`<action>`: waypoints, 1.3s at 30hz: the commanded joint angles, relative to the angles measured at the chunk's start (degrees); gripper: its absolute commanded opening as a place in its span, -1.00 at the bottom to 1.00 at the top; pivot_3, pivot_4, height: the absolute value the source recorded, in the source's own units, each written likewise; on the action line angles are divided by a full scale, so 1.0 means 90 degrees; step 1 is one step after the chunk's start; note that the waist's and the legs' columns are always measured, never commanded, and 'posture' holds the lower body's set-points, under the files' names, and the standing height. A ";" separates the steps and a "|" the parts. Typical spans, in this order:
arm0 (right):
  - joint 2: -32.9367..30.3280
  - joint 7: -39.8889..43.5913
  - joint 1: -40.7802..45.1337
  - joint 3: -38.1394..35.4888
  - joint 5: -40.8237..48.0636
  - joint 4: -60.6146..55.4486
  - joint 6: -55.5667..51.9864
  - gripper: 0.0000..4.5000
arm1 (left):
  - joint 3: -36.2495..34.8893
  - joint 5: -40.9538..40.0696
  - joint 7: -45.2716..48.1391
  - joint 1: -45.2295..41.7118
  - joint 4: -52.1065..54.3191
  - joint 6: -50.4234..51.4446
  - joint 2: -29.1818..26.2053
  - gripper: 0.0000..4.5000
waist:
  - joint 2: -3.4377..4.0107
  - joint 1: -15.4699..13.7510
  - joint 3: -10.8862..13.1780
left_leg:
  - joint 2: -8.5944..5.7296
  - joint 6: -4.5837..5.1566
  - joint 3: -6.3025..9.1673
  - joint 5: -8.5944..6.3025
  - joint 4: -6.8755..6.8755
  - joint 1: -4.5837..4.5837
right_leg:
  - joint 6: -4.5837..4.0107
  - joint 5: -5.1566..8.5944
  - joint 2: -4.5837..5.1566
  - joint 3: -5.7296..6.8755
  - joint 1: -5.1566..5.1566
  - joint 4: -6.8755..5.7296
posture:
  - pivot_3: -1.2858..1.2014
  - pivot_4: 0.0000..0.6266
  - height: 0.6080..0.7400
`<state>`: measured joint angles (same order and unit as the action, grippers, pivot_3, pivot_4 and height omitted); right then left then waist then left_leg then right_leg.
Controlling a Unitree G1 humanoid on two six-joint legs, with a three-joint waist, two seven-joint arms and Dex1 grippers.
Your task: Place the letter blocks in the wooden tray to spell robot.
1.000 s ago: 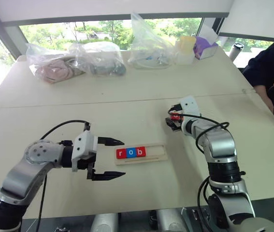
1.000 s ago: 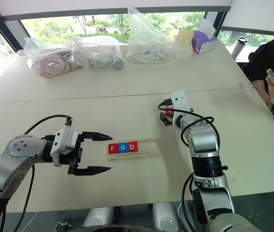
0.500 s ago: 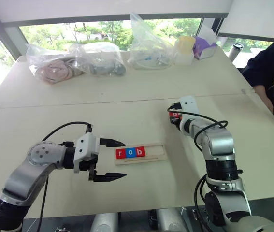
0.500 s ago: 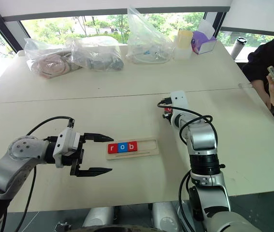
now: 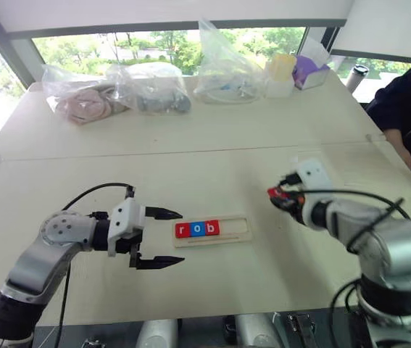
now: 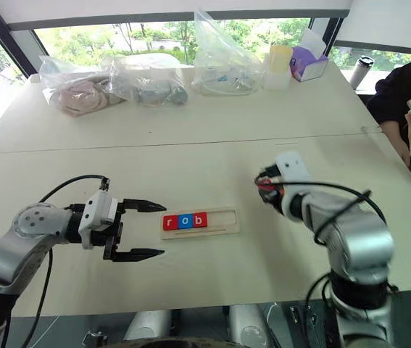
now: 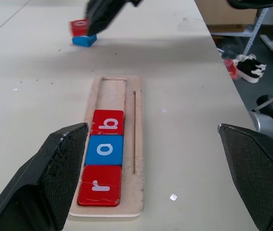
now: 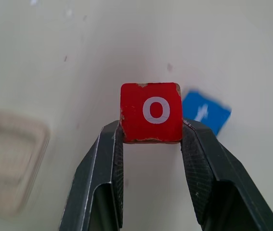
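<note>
The wooden tray (image 5: 235,230) lies mid-table with three letter blocks at its left end: red r (image 5: 183,231), blue o (image 5: 196,230), red b (image 5: 210,228). Its right part is bare. Just left of the tray my left gripper (image 5: 180,237) stands open, pointing at the tray's end, with nothing between its fingers. To the right of the tray my right gripper (image 5: 277,196) is shut on a red o block (image 8: 151,112), held off the table. A blue block (image 8: 206,111) lies flat on the table beyond it, its letter blurred.
Several clear plastic bags (image 5: 151,87) line the far side, with a yellow cup (image 5: 279,72) and a purple tissue box (image 5: 308,71). A person (image 5: 408,94) sits at the right edge holding a phone. A seam (image 5: 118,156) crosses the tabletop.
My right gripper has shut on the red o block, lifted it and drawn it back toward me, leaving the blue block on the table. The left arm has kept still.
</note>
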<state>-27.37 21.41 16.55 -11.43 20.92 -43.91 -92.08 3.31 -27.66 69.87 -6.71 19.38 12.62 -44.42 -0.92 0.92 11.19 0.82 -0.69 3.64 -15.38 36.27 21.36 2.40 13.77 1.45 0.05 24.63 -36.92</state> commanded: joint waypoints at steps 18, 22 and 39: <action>-0.0841 -0.1218 -0.0714 -0.0204 0.2507 -0.0443 0.0027 0.97 | 0.0067 -0.0092 -0.0055 -0.0580 0.0253 0.0342 0.0093 1.00 | 0.0000 -0.0007 0.0000 | -0.0001 0.0000 0.0000 0.0000 0.0001 0.0001 | 0.0013 0.0011 -0.0002 -0.0004 0.0000 -0.0001 | 0.03 -0.52 1.00; -0.1918 -0.0173 -0.0558 -0.0052 0.2739 -0.0210 0.0464 0.97 | 0.0055 -0.0079 -0.0073 -0.0567 0.0309 0.0405 0.0106 1.00 | -0.0006 -0.0015 -0.0001 | 0.0000 0.0000 -0.0001 0.0000 0.0001 0.0002 | 0.0011 0.0013 -0.0004 -0.0004 -0.0002 0.0008 | 0.03 -0.52 1.00; -0.3493 0.5619 0.0169 0.2551 -0.1455 0.5241 1.0859 0.97 | -0.0052 0.0000 -0.0064 -0.0273 0.0319 0.0234 0.0092 1.00 | -0.0007 0.0004 0.0004 | 0.0004 0.0000 -0.0021 -0.0001 0.0000 0.0000 | 0.0030 -0.0015 -0.0003 -0.0011 -0.0021 0.0061 | 0.03 -0.52 1.00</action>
<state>-59.19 70.71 16.72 11.87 8.46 1.46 2.41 3.71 -27.51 69.13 -9.34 20.90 15.74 -43.12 -0.98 0.96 11.23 0.85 -0.69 3.45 -15.38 36.28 21.36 2.54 13.52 1.42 -0.04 24.45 -36.38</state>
